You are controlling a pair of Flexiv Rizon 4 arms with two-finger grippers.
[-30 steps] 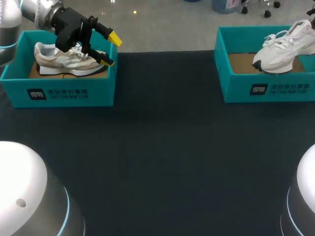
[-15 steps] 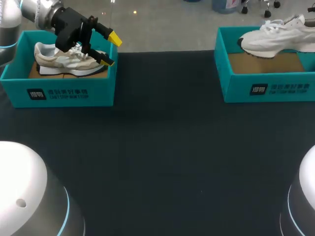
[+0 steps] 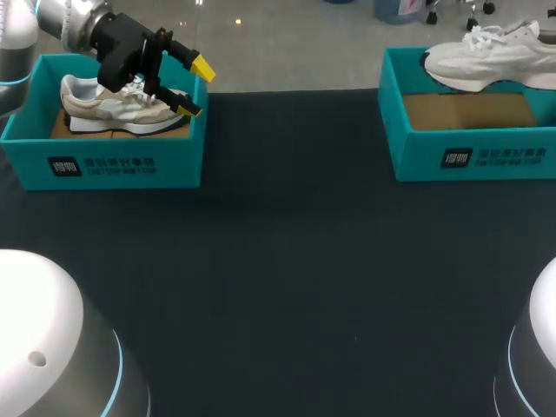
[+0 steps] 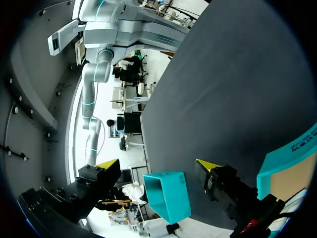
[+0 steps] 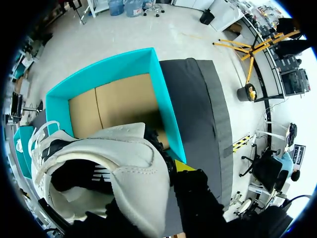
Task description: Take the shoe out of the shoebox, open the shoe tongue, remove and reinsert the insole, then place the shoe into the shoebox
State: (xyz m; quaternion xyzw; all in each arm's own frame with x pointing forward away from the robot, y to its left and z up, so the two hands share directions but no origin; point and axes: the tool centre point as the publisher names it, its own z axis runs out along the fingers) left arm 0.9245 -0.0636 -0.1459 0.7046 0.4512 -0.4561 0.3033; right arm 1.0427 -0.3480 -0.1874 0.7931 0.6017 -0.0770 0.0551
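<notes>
Robotics lab: jointed silver robot arm [image 3: 65, 22] above a black-draped work table [image 3: 287, 261].

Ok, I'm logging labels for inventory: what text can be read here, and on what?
Left shoebox front wall: white print, two lines beside a logo block, too small to read.
Right shoebox front wall: the same white print, too small to read.
Beige shoe, white shoe: no text that shows.

The head view's right edge cuts off the white shoe [image 3: 486, 61]; likewise its shoebox [image 3: 469, 158].
</notes>
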